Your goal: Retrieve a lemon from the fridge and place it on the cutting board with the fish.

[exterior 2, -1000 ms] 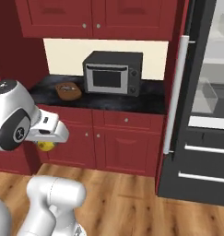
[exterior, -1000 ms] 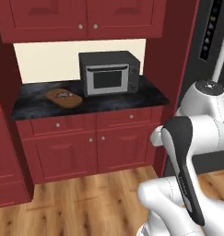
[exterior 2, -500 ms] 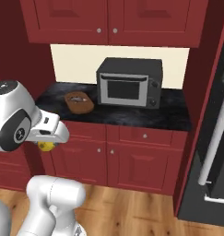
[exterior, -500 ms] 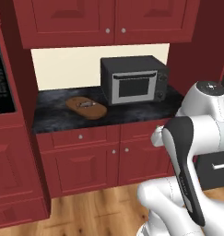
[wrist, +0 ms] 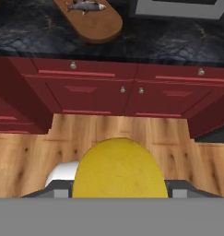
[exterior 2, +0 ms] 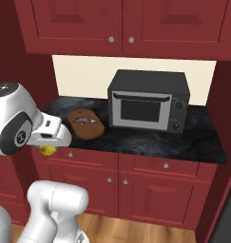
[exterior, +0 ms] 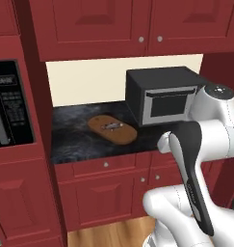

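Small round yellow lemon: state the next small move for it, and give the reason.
Probably carry the small round yellow lemon, held in the gripper, forward and up toward the flat oval brown wooden cutting board: the board with the slim greyish fish lies ahead on the dark counter.

Both base views looked forward and down from behind the arm, left and right, onto the same dark counter (exterior: 80,140) with the cutting board (exterior: 112,129) and microwave (exterior 2: 148,100). The hand view looked down across wooden floor (wrist: 30,143) toward the near lower cabinets (wrist: 99,90).
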